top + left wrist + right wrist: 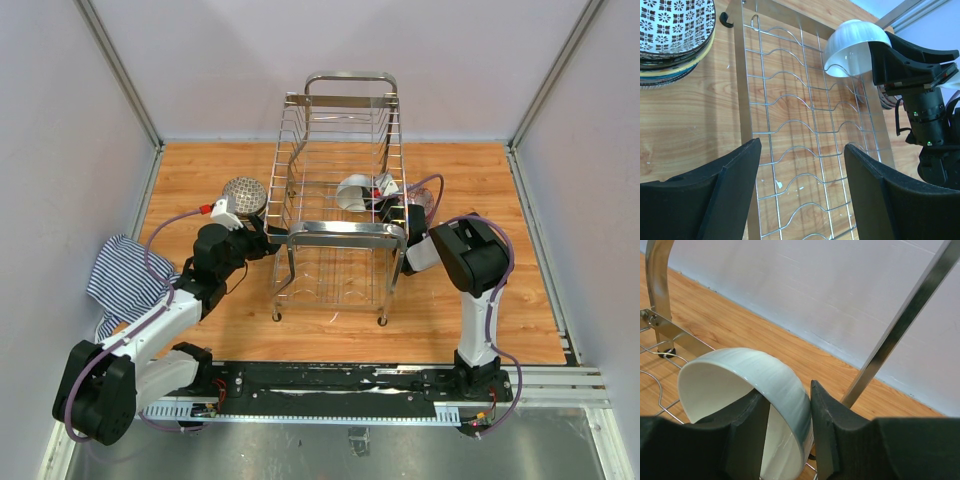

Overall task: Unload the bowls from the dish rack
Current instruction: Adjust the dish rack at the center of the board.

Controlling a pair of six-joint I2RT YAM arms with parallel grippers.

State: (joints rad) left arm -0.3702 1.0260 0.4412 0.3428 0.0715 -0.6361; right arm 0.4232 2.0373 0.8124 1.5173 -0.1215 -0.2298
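You are close to the end of the unloading, as far as the pictures show. A stack of patterned bowls (243, 197) sits on the desk (200, 170) just left of the dish rack (345, 232), outside its wire frame, so those count as done. In the left wrist view the wire floor of the rack shows bare along its whole visible run, with no other bowl standing in its slots.

What is left is one pale bowl (740, 385). Your right fingers (832, 430) are closed on its rim, one inside and one outside, and the bowl hangs tilted on its edge. From above it lies inside the rack's outline, on the right side and toward the far end, so it has not yet been brought out. You cannot tell from these views whether its lower edge has cleared the wires.

Your left fingers (730, 195) stand wide apart with nothing between them, hovering by the rack's left side near the stack. The striped cloth (120, 270) lies well apart at the left edge of the desk and plays no part.

By my reading, lifting this bowl out and setting it on the desk would finish the job, unless a bowl is hidden behind the right arm.
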